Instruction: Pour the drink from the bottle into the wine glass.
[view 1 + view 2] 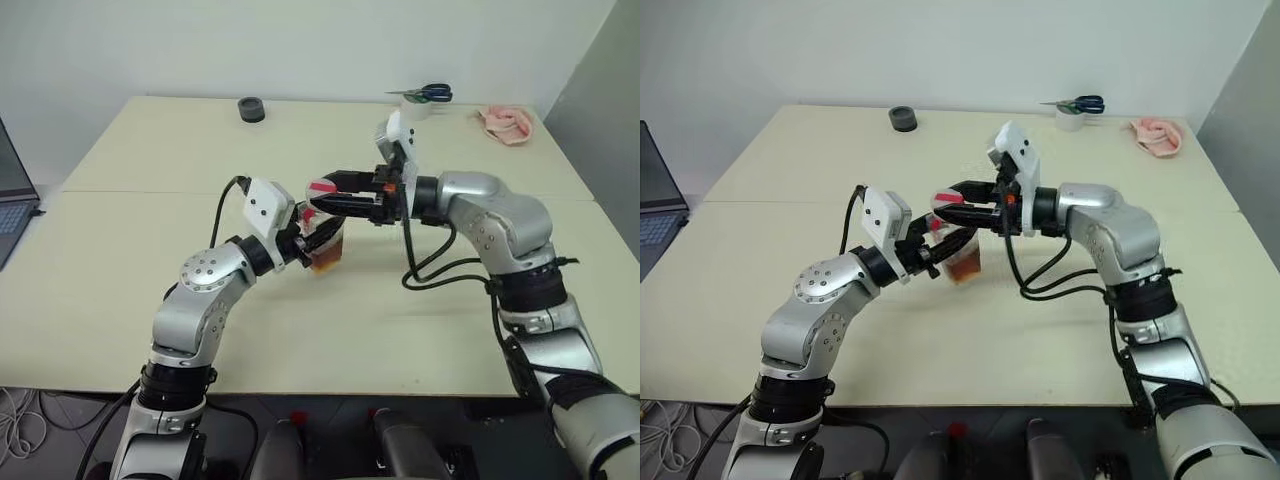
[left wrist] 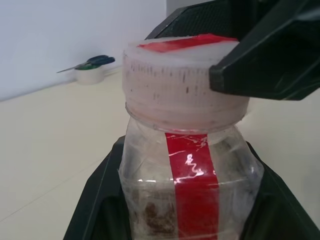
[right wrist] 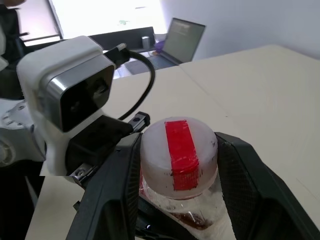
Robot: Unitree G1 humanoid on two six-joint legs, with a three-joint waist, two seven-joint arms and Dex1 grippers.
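- The bottle (image 1: 326, 243) is held above the middle of the cream table (image 1: 120, 290), amber drink (image 1: 327, 262) low inside.
- Left gripper (image 1: 305, 238) pinches its body.
- Right gripper (image 1: 325, 196), coming from the side, has its fingers around the whitish cap (image 3: 179, 154).
- Scissors (image 1: 424, 94) lie on a tape roll at the far edge.

The bottle (image 2: 192, 190) fills the centre and lower part of the frame, standing upright between the left gripper's (image 2: 187, 220) two black fingers (image 2: 92, 210), which press against its clear sides. A red strip runs up its front wall and across the pale cap (image 2: 185, 82). A black finger of the right gripper (image 2: 260, 55) clamps the cap from the upper right. Brownish drink (image 2: 155, 215) shows low inside. At the upper left, scissors (image 2: 90, 62) lie on a tape roll (image 2: 90, 75) on the cream table (image 2: 45, 140).
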